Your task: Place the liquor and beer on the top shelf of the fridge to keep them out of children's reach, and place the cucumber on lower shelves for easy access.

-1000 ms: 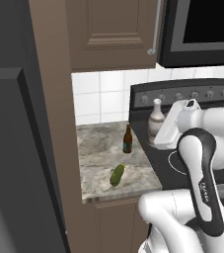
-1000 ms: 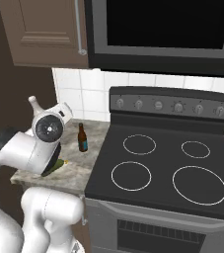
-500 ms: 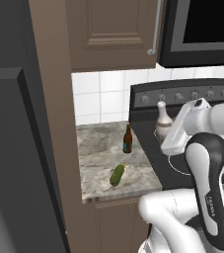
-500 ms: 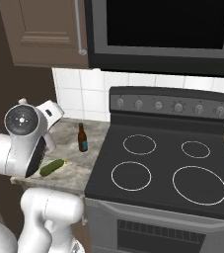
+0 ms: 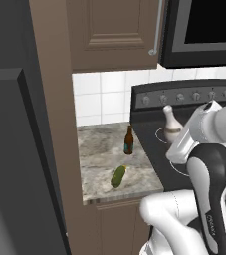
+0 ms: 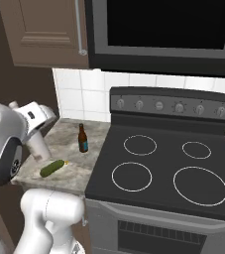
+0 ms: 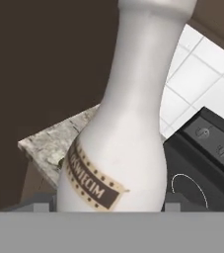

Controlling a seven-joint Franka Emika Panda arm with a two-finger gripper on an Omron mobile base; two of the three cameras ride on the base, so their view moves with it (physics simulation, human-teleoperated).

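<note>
At right of centre in the left base view, the liquor (image 5: 171, 125) is standing upright above the dark stove (image 5: 157, 149), hard against the white gripper (image 5: 184, 144), which is reaching in from the lower right. Whether its jaws are pressing on the bottle or standing clear I cannot tell, since the fingertips are hidden. Through the hand view the liquor (image 7: 118, 143) is running up the middle of the frame, its brown-and-cream label low on the body, with marbled counter (image 7: 54, 141) at its left and stove knobs at the right edge.

Left of the bottle in the left base view, the beer (image 5: 129, 141) is standing on the counter (image 5: 97, 164) near the stove's edge, and the cucumber (image 5: 118, 176) is lying nearer the frame's bottom, apart from it. Across the left third of that frame the fridge (image 5: 15, 149) is showing 1 dark grey door. From the right base view, the beer (image 6: 83, 139) and cucumber (image 6: 52, 168) are sitting left of the 4 burner rings.
</note>
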